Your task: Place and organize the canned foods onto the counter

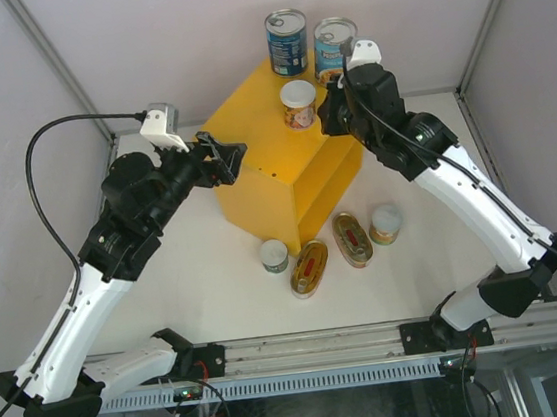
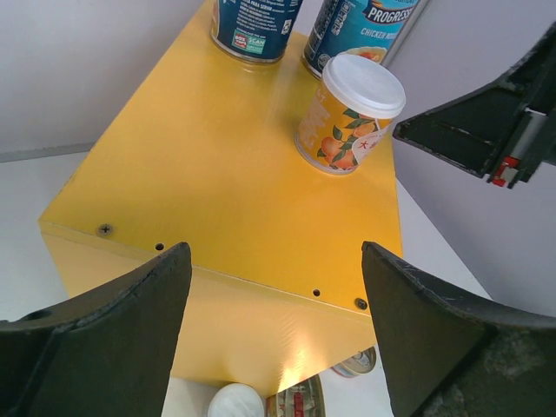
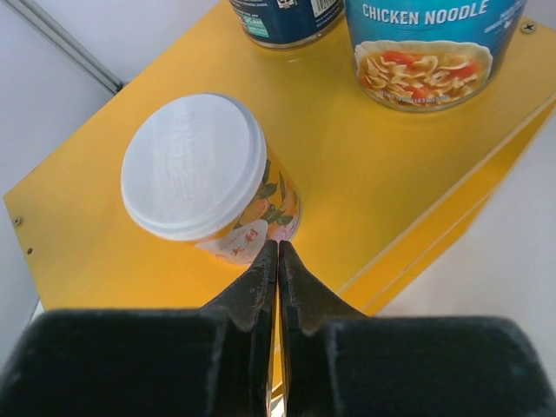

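- Cans on the yellow surface (image 1: 265,175): a short can with a white lid (image 3: 193,165) stands upright just ahead of the right jaws (image 3: 278,254), slightly to their left. I cannot tell whether the tips touch it.
- Farther ahead of those jaws stand two tall cans, the soup can (image 3: 426,52) to the right and the dark blue can (image 3: 287,19) beside it.
- Right jaws: pressed together, holding nothing.
- Left jaws (image 2: 274,261): wide apart and empty, over the yellow surface's near edge.
- Below the left jaws, on the white surface (image 1: 207,287), lie one oval tin (image 1: 309,268), a second oval tin (image 1: 353,239), a small can (image 1: 275,256) and another pale-lidded can (image 1: 386,223).
- Writing: "CHICKEN NOODLE" and part of "PROGRESSO" on the soup can; oranges are pictured on the white-lidded one.
- Room: pale grey walls, metal corner struts.
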Tool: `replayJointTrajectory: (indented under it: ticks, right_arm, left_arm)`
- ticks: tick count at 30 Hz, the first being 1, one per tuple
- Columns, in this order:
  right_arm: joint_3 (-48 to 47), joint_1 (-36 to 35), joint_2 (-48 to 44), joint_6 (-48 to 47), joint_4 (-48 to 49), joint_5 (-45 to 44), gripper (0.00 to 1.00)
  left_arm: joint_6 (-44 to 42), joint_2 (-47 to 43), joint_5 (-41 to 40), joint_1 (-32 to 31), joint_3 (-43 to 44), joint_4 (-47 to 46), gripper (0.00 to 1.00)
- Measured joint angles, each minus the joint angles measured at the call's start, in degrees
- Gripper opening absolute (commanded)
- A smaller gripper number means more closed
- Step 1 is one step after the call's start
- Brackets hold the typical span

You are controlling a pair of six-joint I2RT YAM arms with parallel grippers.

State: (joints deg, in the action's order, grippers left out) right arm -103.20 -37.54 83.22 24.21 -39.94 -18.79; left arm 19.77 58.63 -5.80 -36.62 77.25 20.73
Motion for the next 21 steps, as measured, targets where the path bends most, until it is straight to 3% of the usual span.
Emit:
replayJointTrajectory:
  ticks: [21]
  right_arm:
    - [-9.86,1.49,11.45,0.24,0.28,3.48,0.0]
  left_arm:
    - [-2.91,0.28,0.07,0.0,0.0,0.37,0.84]
